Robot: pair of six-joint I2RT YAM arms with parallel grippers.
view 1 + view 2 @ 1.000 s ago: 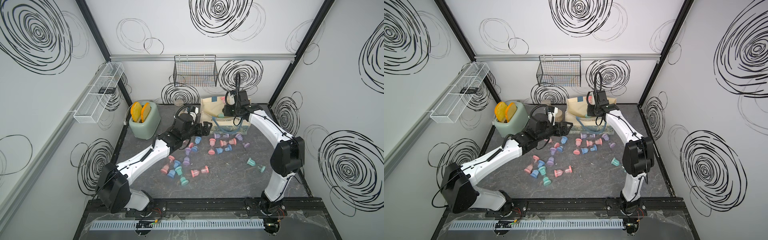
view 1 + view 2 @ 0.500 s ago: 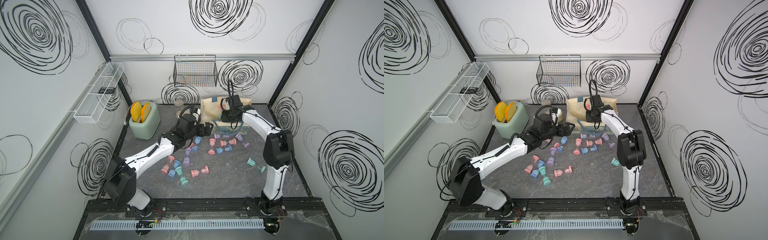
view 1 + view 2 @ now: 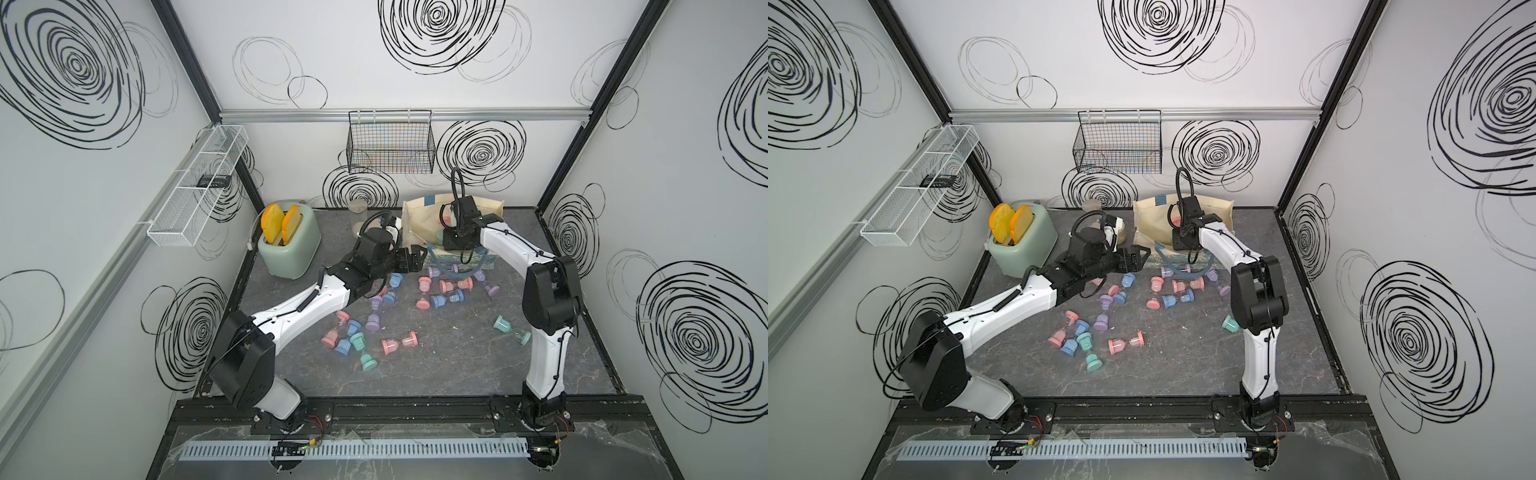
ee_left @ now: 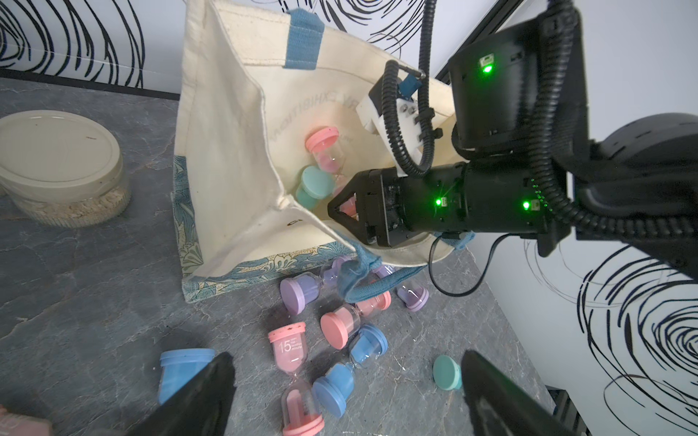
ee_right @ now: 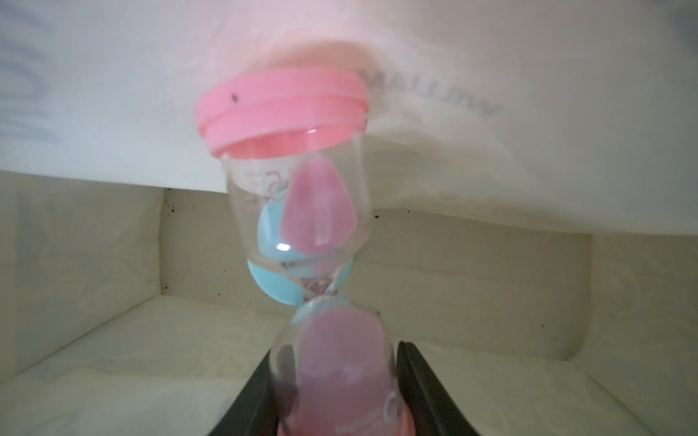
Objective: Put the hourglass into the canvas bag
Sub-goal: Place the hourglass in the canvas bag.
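Pink plastic caps a clear hourglass (image 5: 302, 234) held inside the canvas bag (image 4: 226, 151), at one o'clock on the table (image 3: 457, 365); the right gripper (image 5: 336, 362) has its jaws closed tight across the near bulb. The left gripper (image 4: 345, 364) hovers wide open and empty over spare timers (image 3: 399, 343). The hourglass looks light, rigid and slick, likely brittle at the waist: best pinched across a bulb or cap.
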